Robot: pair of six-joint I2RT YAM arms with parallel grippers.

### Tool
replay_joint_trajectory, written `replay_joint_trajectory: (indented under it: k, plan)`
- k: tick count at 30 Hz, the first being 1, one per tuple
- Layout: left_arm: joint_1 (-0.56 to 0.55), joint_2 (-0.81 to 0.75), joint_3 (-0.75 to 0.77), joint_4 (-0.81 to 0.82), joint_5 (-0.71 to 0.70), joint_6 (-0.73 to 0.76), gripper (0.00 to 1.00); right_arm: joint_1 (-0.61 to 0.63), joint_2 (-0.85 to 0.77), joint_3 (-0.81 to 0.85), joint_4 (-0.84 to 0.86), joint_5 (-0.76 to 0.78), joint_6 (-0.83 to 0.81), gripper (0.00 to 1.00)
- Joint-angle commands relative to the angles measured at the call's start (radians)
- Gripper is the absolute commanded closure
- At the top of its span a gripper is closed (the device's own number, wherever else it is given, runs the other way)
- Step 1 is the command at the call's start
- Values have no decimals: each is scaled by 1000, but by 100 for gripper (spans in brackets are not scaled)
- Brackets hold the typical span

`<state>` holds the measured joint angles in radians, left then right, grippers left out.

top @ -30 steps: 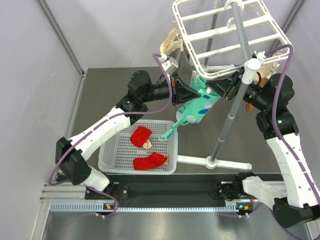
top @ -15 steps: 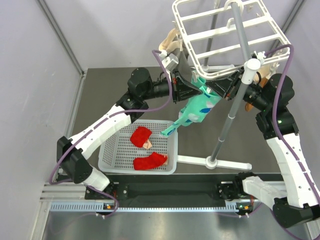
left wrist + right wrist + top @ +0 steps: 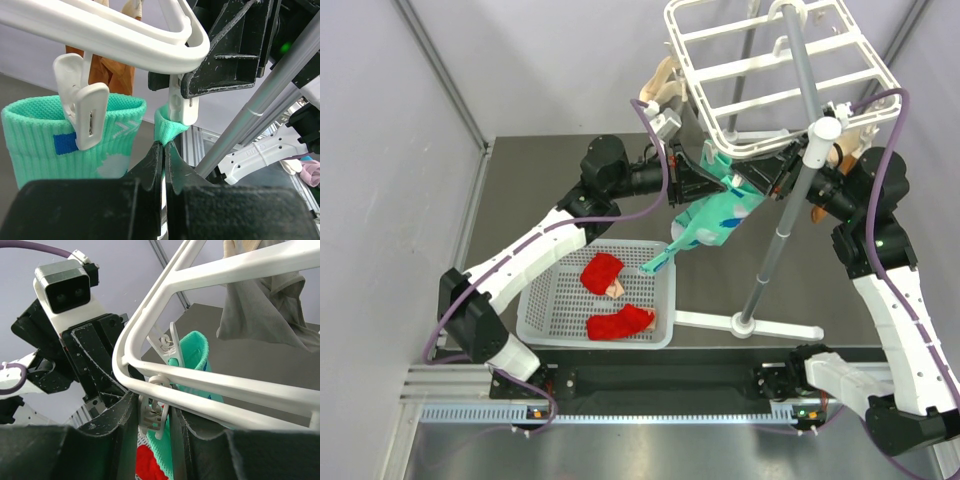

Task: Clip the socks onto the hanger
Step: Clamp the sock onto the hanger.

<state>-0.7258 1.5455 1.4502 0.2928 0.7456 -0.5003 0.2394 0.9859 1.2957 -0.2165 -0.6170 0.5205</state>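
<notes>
One second on, nudged mint-green sock toward hanger in pinched-together left gripper, squeezed half-hidden clip in right gripper.

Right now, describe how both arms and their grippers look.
The left arm and right arm have white shells between black joints, with a purple cable looping along each. The right arm shows a small green light. The left gripper and right gripper have flat, scuffed black fingers. A white camera box sits on the left wrist.
</notes>
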Motion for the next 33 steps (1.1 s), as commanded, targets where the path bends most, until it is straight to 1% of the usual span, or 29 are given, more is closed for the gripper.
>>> replay_joint_trajectory:
  k: [1,20,31,32,33]
  plan:
    - [5,1,25,81,31,-33,100,8,-13,-3,54,-32,7,100]
    - [5,47,67,200,104,-198,100,8,-23,-29,77,-49,3,100]
    - [16,44,62,232,67,-231,100,8,-32,-16,49,-37,-2,100]
    - [17,44,62,235,60,-236,100,8,-30,-16,51,-35,-2,99]
    - [17,47,68,239,55,-244,100,8,-32,-13,48,-32,-2,92]
